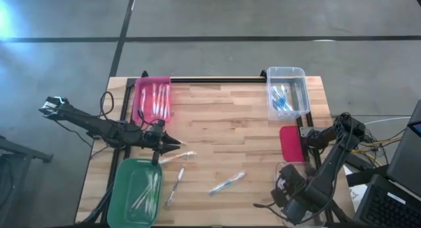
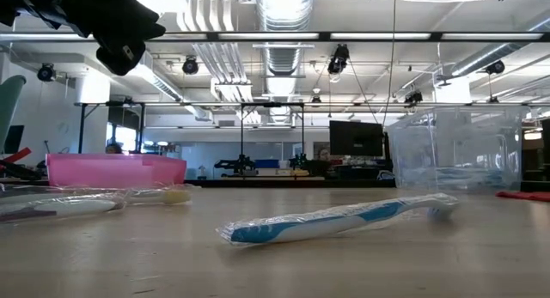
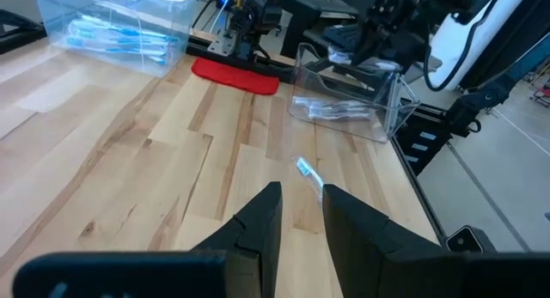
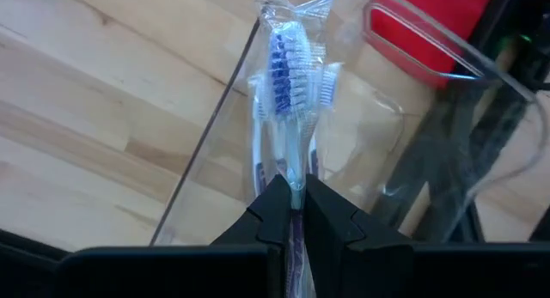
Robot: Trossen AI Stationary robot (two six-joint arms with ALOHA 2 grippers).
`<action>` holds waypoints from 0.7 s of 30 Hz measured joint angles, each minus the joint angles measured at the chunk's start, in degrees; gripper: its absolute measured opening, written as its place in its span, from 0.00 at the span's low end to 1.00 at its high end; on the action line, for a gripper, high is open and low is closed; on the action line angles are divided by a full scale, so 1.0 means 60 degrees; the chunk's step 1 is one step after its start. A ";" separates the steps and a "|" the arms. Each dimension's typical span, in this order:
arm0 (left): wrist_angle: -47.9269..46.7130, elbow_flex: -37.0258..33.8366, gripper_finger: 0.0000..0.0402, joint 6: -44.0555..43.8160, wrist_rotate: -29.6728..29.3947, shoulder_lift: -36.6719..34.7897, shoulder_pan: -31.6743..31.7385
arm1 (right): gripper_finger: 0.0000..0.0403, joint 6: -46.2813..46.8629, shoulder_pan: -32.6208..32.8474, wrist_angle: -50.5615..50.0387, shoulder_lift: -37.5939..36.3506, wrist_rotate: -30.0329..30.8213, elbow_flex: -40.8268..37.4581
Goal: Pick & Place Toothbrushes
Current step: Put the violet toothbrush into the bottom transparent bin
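The wrapped blue-bristled toothbrush (image 4: 282,75) sits pinched by its handle between the closed fingers of the right gripper (image 4: 295,214), held over the clear bin (image 1: 289,179) at the table's near right corner, so this one looks about to be dropped in. The left gripper (image 1: 176,145) hovers near the table's left side with its fingers slightly apart and nothing between them, high above the table. Sorting seems well along: brushes already lie in the pink bin (image 1: 152,98), the green bin (image 1: 137,191) and the far clear bin (image 1: 287,92). Still loose on the wooden table (image 1: 223,123) are a blue toothbrush (image 1: 227,182) and two pale ones (image 1: 175,186).
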 joint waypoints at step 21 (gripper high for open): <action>-0.0001 -0.0001 0.23 -0.0004 -0.0004 0.0000 0.0000 | 0.04 -0.0274 0.0011 0.2117 -0.0018 -0.0861 -0.2213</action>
